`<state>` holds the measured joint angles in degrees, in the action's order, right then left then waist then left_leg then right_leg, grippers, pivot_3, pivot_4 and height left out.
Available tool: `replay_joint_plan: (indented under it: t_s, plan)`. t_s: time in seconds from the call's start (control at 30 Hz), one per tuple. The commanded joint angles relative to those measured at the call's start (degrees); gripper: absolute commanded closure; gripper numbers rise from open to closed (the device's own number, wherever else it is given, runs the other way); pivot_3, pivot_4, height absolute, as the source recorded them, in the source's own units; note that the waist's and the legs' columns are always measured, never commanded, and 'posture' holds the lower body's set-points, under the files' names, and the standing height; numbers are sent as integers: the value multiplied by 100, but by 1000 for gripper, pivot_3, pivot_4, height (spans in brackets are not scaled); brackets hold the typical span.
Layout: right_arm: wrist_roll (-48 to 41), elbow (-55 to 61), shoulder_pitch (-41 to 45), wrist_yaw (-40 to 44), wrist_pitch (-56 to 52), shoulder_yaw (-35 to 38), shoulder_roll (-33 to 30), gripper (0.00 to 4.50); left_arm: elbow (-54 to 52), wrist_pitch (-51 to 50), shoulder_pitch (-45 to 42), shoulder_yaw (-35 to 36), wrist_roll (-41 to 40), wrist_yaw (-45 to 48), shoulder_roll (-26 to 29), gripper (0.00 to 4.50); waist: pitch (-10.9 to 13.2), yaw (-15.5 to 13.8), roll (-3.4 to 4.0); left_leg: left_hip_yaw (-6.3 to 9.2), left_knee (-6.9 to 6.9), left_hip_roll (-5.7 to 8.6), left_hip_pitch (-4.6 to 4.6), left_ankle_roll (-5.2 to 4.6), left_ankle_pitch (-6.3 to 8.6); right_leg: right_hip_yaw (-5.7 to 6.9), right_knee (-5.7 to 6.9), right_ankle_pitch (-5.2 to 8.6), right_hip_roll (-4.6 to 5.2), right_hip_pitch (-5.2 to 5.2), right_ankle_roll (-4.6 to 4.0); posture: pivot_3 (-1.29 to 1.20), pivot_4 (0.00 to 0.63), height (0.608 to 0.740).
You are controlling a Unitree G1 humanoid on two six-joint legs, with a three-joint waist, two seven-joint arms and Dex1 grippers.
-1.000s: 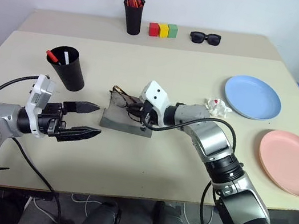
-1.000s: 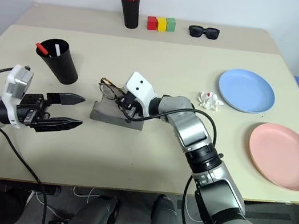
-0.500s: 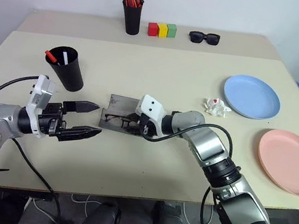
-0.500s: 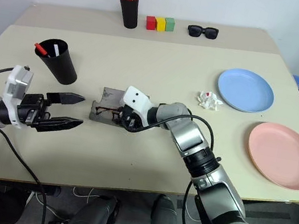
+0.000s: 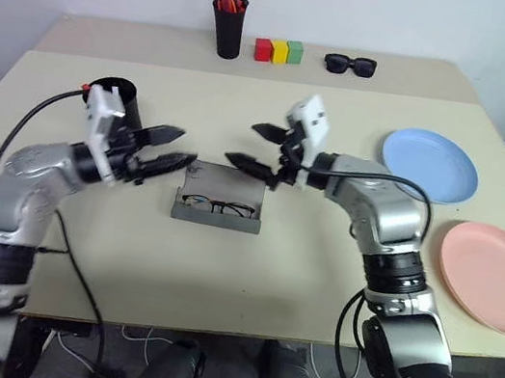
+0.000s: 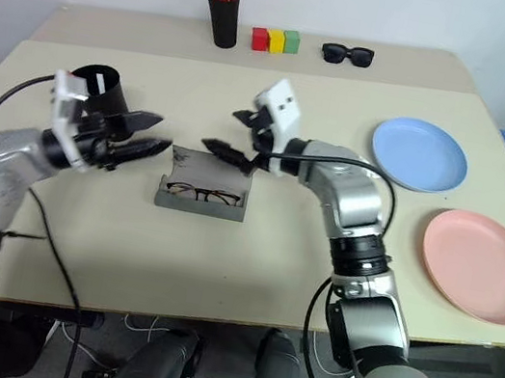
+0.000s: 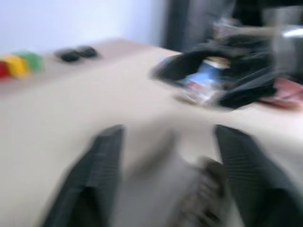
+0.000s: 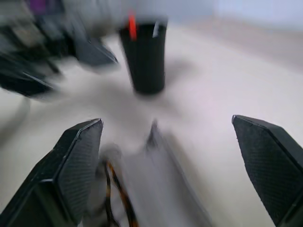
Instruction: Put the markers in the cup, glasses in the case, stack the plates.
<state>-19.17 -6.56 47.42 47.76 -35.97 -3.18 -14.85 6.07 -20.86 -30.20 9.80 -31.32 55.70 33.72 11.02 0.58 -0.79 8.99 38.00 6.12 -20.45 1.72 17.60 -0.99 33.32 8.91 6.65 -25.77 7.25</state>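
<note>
One pair of thin dark wire-frame glasses point(image 5: 218, 206) lies inside the open grey rectangular case point(image 5: 217, 212) at the middle of the frame, touched by neither of my pincers. My right gripper point(image 5: 258, 147) hangs just above the case with its fingers spread wide and empty. My left gripper point(image 5: 170, 148), partly open and empty, sits left of centre beside the black tapered cup point(image 6: 99, 91).

Matt beige desk point(image 5: 313, 288), smooth; grey case point(image 5: 216, 212) looks soft and dull, thin wire glasses point(image 5: 218, 206), matt black plastic cup point(image 6: 101, 92).
</note>
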Motion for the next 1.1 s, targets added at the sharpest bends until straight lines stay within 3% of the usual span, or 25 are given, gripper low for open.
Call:
replay_joint_plan:
  t_s: [0.03,0.1,0.13,0.37,0.6,0.8,0.93,1.1]
  plan:
    - [-45,284,-255,-67,106,219,-317,0,769,368,-668,-290,708,-561,-186,3237,0,11,1,-4,0,1,3,0,0,-1,0,0,0,2,0,0,150,740]
    - [-18,378,-390,-142,89,220,-435,0,1417,533,-1116,-562,1095,-699,-336,4221,0,16,2,-7,-1,2,4,0,0,-1,-1,0,0,2,0,0,150,740]
    - [-48,444,-438,-179,29,221,-471,0,1759,603,-1355,-649,1241,-770,-424,4446,0,29,2,-8,-1,3,3,0,0,-1,-1,0,0,2,0,0,150,740]
    - [-49,666,-580,-428,28,161,-474,0,3664,775,-2490,-1274,2061,-577,-710,4446,1,81,3,-19,-1,1,-1,25,-14,-5,-1,-1,0,-7,2,0,150,740]
    - [-52,785,-676,-591,35,122,-472,0,4522,-560,-3220,-1802,2429,511,-662,4446,1,56,3,-20,5,4,-6,15,-9,-4,-1,-4,1,-5,8,0,150,740]
    - [-24,747,-678,-726,96,156,-479,0,4387,-761,-3272,-1923,2461,1536,-374,4446,1,98,3,-20,4,3,-5,17,-10,-4,1,-3,0,-9,8,0,150,740]
    - [2,659,-631,-754,170,180,-523,0,3657,-1108,-2916,-2174,2474,2243,-77,4446,1,141,3,-20,4,3,-8,17,-10,-5,5,-3,0,-12,8,0,150,740]
    - [43,503,-562,-776,298,227,-577,0,2333,-1573,-2176,-2097,2309,2263,207,4446,1,189,3,-19,4,2,-7,16,-10,-7,10,-3,1,-12,8,0,150,740]
